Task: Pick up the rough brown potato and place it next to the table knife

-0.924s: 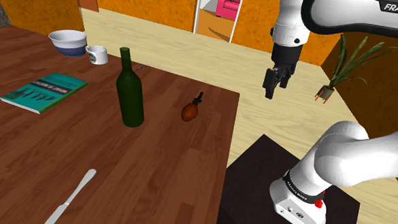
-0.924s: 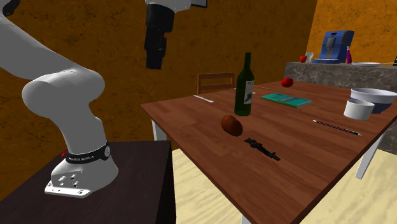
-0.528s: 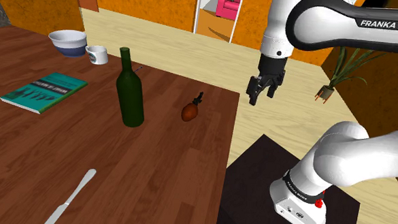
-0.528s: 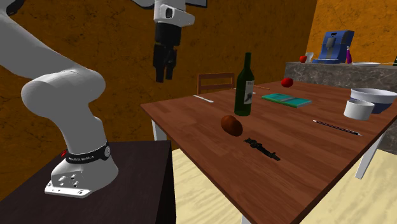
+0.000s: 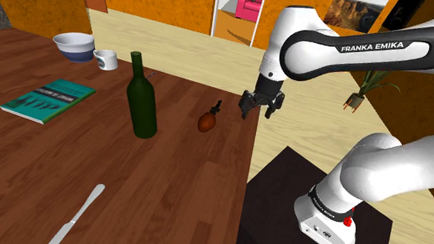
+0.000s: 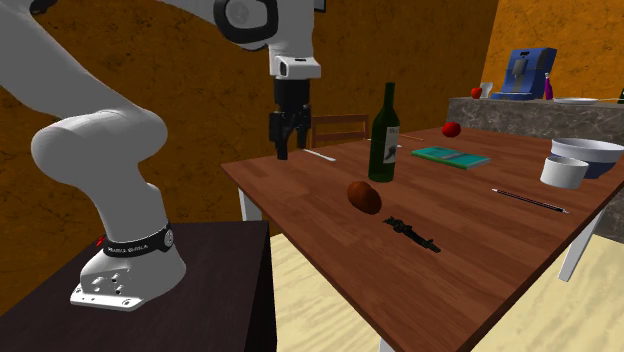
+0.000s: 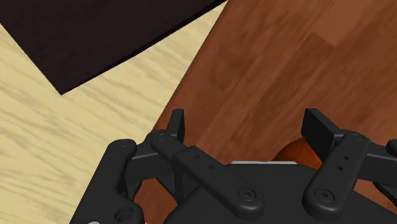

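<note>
My gripper hangs open and empty, fingers standing well apart (nothing between them), above the table edge at the corner nearest my stand. The potato lies on the wood just to the shoulder view's left of me, and in the wrist view its reddish-brown skin peeks out beside one finger, so I judge I am not yet centred over it. To do this reach well I should slide further over the table until the potato sits midway between my fingers, then come straight down and close across its narrower width, low enough that the round, rough body cannot squirt out. A small black object lies just on the far side of the potato, close enough that a finger could catch it, so I would turn my jaws to straddle the potato alone. The dark green bottle stands upright further left, near the line toward the table knife, which lies well apart at the near left of the table; I would carry the potato on the near side of the bottle to avoid toppling it. The book, mug and bowl sit far left, out of my way.
</note>
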`<state>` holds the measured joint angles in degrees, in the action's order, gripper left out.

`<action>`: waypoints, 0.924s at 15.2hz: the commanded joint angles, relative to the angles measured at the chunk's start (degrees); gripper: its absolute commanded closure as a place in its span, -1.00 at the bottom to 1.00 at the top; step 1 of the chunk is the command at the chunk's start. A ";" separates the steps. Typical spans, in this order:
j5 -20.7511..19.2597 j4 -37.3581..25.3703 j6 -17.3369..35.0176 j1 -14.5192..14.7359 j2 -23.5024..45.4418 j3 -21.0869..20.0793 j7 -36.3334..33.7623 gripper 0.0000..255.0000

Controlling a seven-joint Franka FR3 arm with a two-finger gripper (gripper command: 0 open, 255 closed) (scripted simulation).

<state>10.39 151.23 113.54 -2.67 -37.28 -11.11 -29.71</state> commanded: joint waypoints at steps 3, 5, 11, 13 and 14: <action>3.46 0.57 12.33 -1.43 6.85 -2.80 -7.40 -1.00; 4.73 0.32 18.33 -2.29 10.74 -4.12 -10.85 -1.00; 5.99 -2.64 35.50 -5.59 23.68 -7.78 -21.79 -1.00; 5.08 -4.27 40.77 -6.92 28.19 -8.78 -26.06 -1.00; 4.23 -5.17 43.29 -7.59 30.45 -9.19 -28.44 -1.00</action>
<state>15.24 146.75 153.69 -9.59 -9.25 -19.78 -55.67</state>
